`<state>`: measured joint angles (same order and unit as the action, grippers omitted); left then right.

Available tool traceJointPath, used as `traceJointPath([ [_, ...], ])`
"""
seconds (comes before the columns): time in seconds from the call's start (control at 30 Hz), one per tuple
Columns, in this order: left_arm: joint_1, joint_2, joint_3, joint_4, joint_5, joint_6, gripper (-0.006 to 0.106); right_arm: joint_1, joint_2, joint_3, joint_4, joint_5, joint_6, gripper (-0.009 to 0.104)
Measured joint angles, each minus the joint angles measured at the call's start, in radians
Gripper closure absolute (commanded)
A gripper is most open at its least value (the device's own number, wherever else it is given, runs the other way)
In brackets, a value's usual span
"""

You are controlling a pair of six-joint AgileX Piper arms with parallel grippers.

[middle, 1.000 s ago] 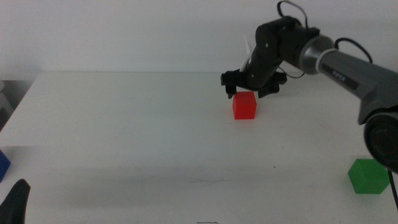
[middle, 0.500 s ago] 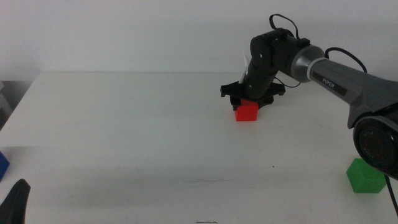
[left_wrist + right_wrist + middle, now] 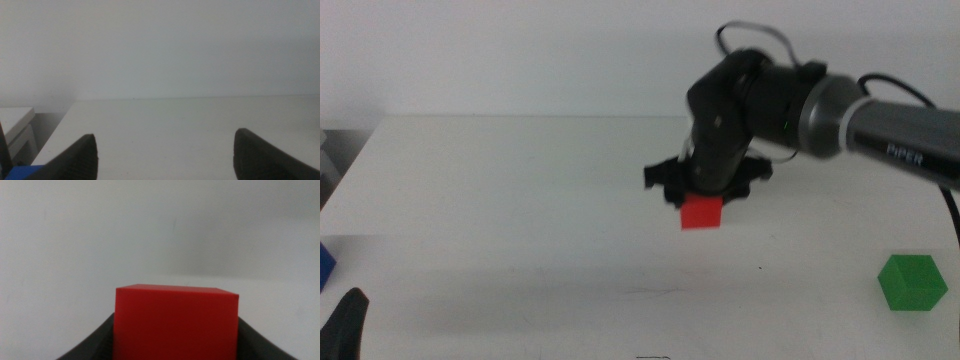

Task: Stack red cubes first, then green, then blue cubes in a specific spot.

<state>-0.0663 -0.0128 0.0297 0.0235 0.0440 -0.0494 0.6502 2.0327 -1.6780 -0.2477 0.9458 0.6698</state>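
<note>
Nearest the camera in the middle view, the left gripper (image 3: 345,322) waits at the bottom edge on the left side, only one dark tip showing there; its own wrist view shows the two dark jaws standing wide apart with nothing between them, over bare white tabletop (image 3: 520,220). Just beyond it, at the left edge of the table, a corner of the plain matte deep-blue cube (image 3: 325,265) peeks into view, and it also shows in the left wrist view low beside one jaw. It sits untouched.

Across the table, near the right edge and toward the front, the plain matte bright-green cube (image 3: 912,282) rests on the tabletop by itself, well apart from both grippers.

Further back, around the middle of the table, the right gripper (image 3: 701,205) reaches in from the right side on its dark arm and is clamped on the small matte bright-red cube (image 3: 701,212). The right wrist view shows the cube filling the space between the two jaws, with a jaw pressed against each side. The cube is lifted clear of the table.

As a judgement of progress, the task is at its very first step: the red cube is in hand but not yet set on the unmarked stacking spot, and the green and blue cubes are both still to be picked up and stacked on it in that order.
</note>
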Motion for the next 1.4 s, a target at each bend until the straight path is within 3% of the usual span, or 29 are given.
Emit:
traceJointPath([
  [0.17, 0.0, 0.0, 0.0, 0.0, 0.0, 0.0, 0.008, 0.11, -0.017, 0.092, -0.072, -0.039, 0.194, 0.096],
  [0.37, 0.0, 0.0, 0.0, 0.0, 0.0, 0.0, 0.008, 0.183, -0.008, 0.098, -0.098, -0.108, 0.33, 0.096],
  [1.03, 0.0, 0.0, 0.0, 0.0, 0.0, 0.0, 0.008, 0.191, 0.076, 0.105, -0.098, -0.098, 0.37, 0.094],
  [1.1, 0.0, 0.0, 0.0, 0.0, 0.0, 0.0, 0.008, 0.191, 0.076, 0.105, -0.098, -0.095, 0.368, 0.065],
  [1.3, 0.0, 0.0, 0.0, 0.0, 0.0, 0.0, 0.008, 0.191, 0.082, 0.105, -0.085, -0.087, 0.349, 0.016],
  [1.4, 0.0, 0.0, 0.0, 0.0, 0.0, 0.0, 0.008, 0.191, 0.091, 0.106, -0.073, -0.078, 0.34, 0.001],
])
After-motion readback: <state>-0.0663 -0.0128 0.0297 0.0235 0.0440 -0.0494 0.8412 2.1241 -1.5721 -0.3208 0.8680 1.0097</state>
